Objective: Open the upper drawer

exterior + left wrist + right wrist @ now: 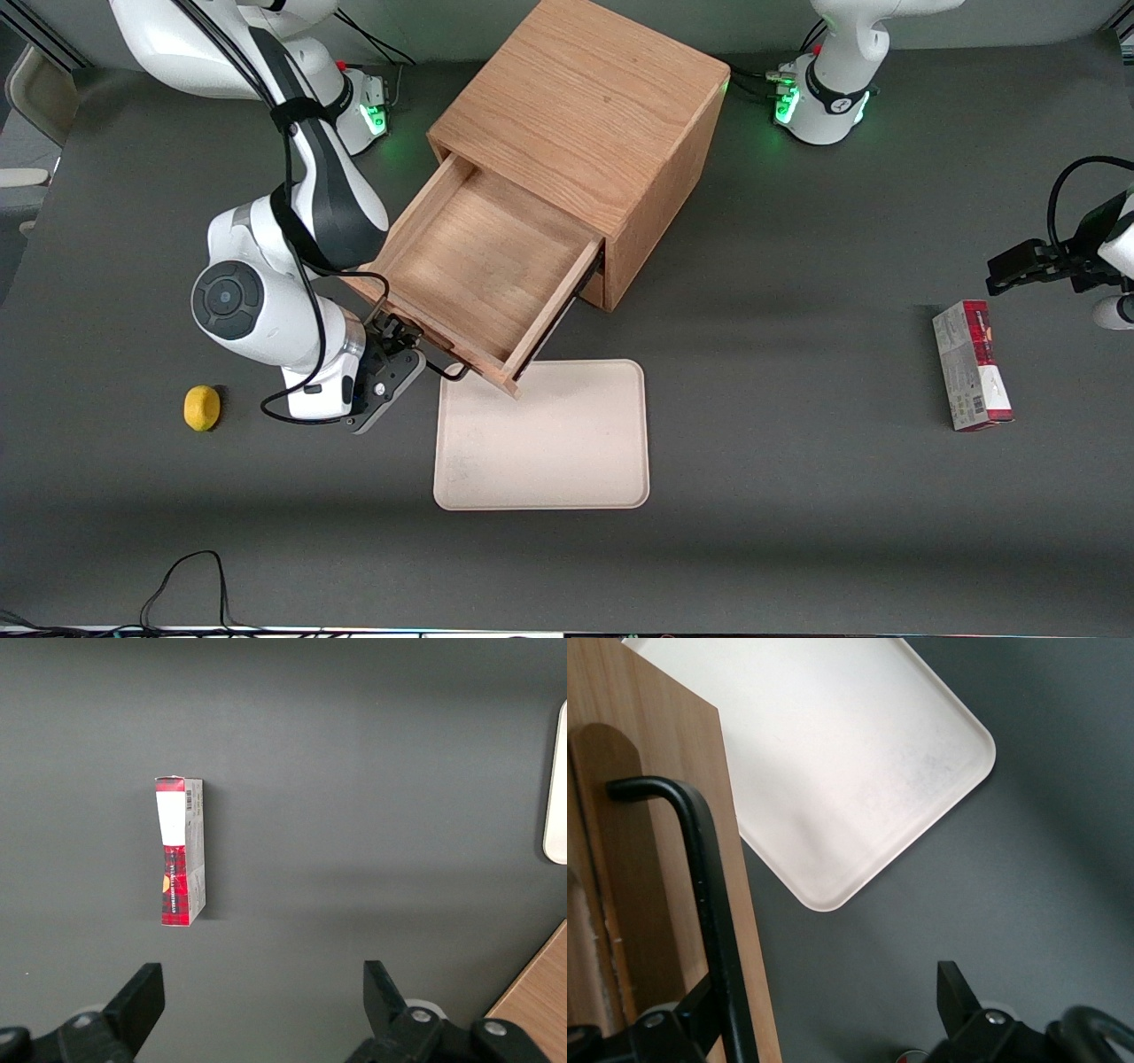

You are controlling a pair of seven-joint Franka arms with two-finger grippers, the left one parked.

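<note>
The upper drawer of the light-oak cabinet stands pulled far out, and its shallow wooden box is empty. Its thin black bar handle is on the front panel nearest the front camera. My right gripper is at that front panel, open. In the right wrist view the handle runs along the drawer front close by one finger, and the gripper has its jaws wide apart with grey table between them. The lower drawer is hidden under the upper one.
A cream tray lies on the table just in front of the open drawer, and it also shows in the right wrist view. A yellow lemon lies beside the working arm. A red and grey box lies toward the parked arm's end.
</note>
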